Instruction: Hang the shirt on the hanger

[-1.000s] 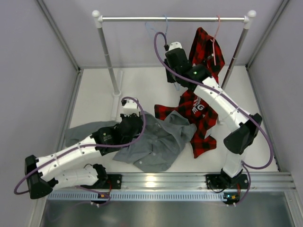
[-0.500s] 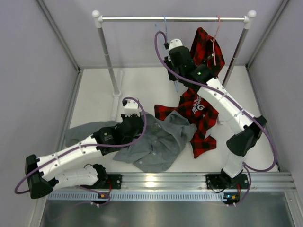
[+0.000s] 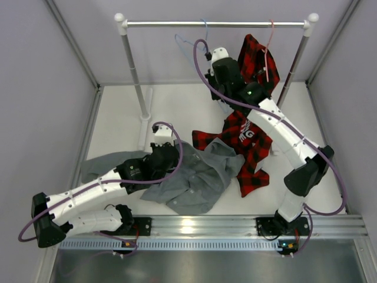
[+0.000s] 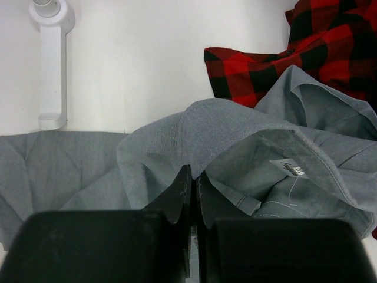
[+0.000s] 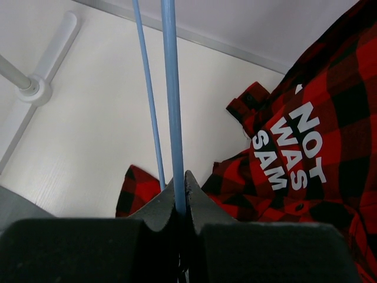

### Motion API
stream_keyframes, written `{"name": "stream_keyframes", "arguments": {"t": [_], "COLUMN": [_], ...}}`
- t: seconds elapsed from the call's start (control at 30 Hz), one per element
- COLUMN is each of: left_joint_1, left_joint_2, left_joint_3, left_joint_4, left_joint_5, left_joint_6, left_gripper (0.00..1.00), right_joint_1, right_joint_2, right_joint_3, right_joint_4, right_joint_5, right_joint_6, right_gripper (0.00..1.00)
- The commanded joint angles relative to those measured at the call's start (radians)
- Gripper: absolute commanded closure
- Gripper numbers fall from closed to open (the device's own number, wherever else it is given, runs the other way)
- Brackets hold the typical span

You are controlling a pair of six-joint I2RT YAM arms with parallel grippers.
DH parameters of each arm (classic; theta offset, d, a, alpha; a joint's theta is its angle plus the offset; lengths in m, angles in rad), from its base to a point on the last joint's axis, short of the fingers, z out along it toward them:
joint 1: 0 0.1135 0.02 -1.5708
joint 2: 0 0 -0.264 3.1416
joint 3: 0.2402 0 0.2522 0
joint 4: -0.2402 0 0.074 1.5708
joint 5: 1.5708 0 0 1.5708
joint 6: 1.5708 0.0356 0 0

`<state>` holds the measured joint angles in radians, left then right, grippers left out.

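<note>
Blue hanger (image 5: 172, 106) wire straight ahead from pinching right fingers (image 5: 198, 205); left fingers (image 4: 175, 197) pinching shirt (image 4: 235, 127).

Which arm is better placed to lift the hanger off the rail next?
Right. The right tool is shut on the hanger wire up by the rail; the left tool is lower down, above the table, pinching the shirt.

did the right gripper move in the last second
Yes, the right gripper shifted slightly toward the rail in the top view, fingers shut on the hanger.
</note>
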<state>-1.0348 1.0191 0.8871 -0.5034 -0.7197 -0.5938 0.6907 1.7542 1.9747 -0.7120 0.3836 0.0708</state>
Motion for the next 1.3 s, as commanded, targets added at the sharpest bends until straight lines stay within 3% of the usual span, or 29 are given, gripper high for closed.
{"name": "stream_keyframes", "arguments": {"t": [0.0, 0.77, 1.13, 1.27], "left_joint_1": [0.001, 0.015, 0.139, 0.220], "left_joint_2": [-0.020, -0.045, 0.018, 0.033], "left_joint_3": [-0.007, -0.074, -0.086, -0.073], "left_joint_4": [0.006, 0.114, 0.193, 0.206], "left_joint_5": [-0.021, -0.035, 0.104, 0.184], "left_joint_6": [-0.012, -0.031, -0.038, -0.031], "left_gripper": [1.00, 1.00, 1.00, 1.00], "right_joint_1": [-0.019, -0.060, -0.102, -0.103], "right_joint_2": [-0.084, -0.124, -0.220, -0.280], "right_joint_3": [-0.022, 0.065, 0.006, -0.058], "right_joint_4": [0.104, 0.175, 0.201, 0.108], "right_joint_5": [0.006, -0.166, -0.310, -0.376], "right_joint_6": [-0.011, 0.026, 0.014, -0.014], "right_gripper": [1.00, 1.00, 1.00, 1.00]}}
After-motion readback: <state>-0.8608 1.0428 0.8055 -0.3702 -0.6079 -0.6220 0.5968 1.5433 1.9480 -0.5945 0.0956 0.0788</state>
